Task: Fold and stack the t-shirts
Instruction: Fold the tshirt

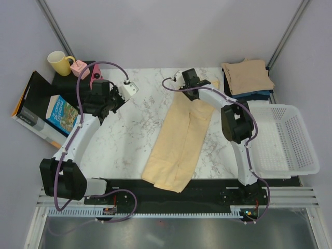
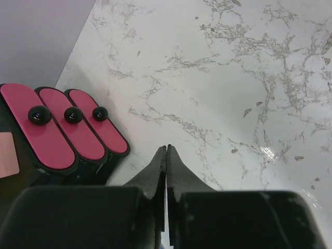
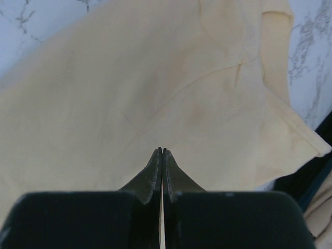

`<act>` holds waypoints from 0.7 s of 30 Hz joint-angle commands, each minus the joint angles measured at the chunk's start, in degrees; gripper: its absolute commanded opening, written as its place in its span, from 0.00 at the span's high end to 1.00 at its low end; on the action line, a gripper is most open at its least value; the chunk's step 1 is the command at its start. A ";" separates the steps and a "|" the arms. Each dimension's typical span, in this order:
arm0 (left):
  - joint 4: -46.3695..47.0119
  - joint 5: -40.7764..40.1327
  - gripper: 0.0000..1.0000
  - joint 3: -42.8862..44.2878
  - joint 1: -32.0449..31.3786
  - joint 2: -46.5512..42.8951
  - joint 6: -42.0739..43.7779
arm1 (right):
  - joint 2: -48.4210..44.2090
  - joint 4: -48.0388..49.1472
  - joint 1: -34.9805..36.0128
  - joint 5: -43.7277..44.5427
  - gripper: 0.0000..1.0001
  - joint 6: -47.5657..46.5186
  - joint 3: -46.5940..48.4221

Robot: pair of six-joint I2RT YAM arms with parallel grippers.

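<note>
Noting left gripper [image 2: 166, 148] and right gripper [image 3: 161, 150] both closed on nothing; judging shirt [image 1: 179, 140] limp, light, crease-prone, so pinch by corners.

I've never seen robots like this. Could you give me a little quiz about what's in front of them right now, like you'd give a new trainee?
1. True or false: the yellow shirt lies inside the basket.
2. Pick one: the folded shirt at the far right corner is A tan, B red, C white.
3. Fill in: the fingers of the left gripper and the right gripper are both ____.

Key
1. False; it lies stretched out on the table.
2. A.
3. Shut.
</note>
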 commanded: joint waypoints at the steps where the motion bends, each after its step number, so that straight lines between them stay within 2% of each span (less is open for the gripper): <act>1: 1.35 0.79 0.98 0.07 -0.05 -0.69 2.87 | 3.72 -0.42 0.78 1.98 1.00 0.98 6.09; 9: 1.44 0.08 0.98 -0.19 -0.05 0.89 3.75 | 9.87 -0.42 0.08 0.32 1.00 -0.43 8.99; 17: 1.53 -0.71 0.98 -0.63 -0.05 2.21 3.23 | 20.42 0.37 0.25 -1.44 1.00 -7.53 21.38; 21: 1.88 -1.23 0.98 -0.98 -0.05 2.83 2.61 | 22.98 5.62 0.87 -3.20 1.00 -12.81 24.82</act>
